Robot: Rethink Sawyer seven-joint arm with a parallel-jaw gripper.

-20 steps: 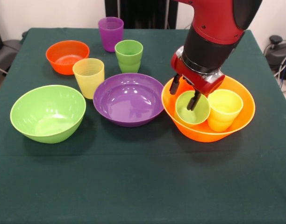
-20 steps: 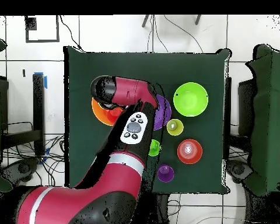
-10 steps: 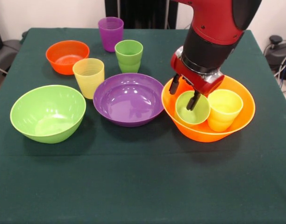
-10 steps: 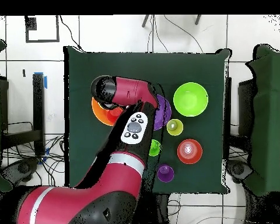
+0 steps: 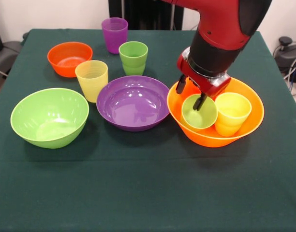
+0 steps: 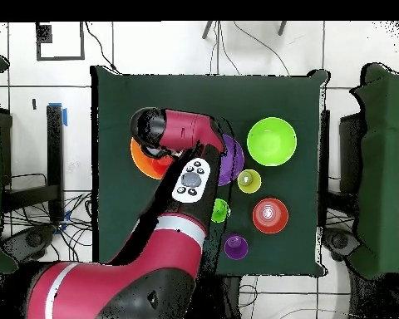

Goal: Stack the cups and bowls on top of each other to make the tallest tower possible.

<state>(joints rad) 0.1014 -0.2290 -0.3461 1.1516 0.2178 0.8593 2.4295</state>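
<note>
The fingers (image 5: 200, 101) stood apart, one black tip outside the rim of the lime green cup (image 5: 199, 112) and the other just above its mouth, gripping nothing. The gripper (image 5: 191, 94) hung over the near-left part of the largest yellow-orange bowl (image 5: 244, 126), and that bowl serves here as the landmark.

Inside the bowl, the lime green cup lay tilted against its left wall. The yellow-orange cup (image 5: 231, 113) stood upright beside it, toward the bowl's right, the two rims close together or touching; I could not tell which.

Just left of the bowl, almost touching its rim, lay the wide purple bowl (image 5: 133, 102). Further left, well apart from the landmark, sat the deep lime green bowl (image 5: 50, 116). The pale yellow cup (image 5: 92, 79) stood between that bowl and the purple one, slightly behind them. Behind and left of the landmark stood another lime green cup (image 5: 133, 57), with the purple cup (image 5: 114, 34) behind that again. The small orange bowl (image 5: 69, 58) sat furthest off to the left rear.

All rested mouth-up on the green tabletop (image 5: 148, 193). In the overhead view the red arm (image 6: 190, 133) covered most of the landmark bowl.
</note>
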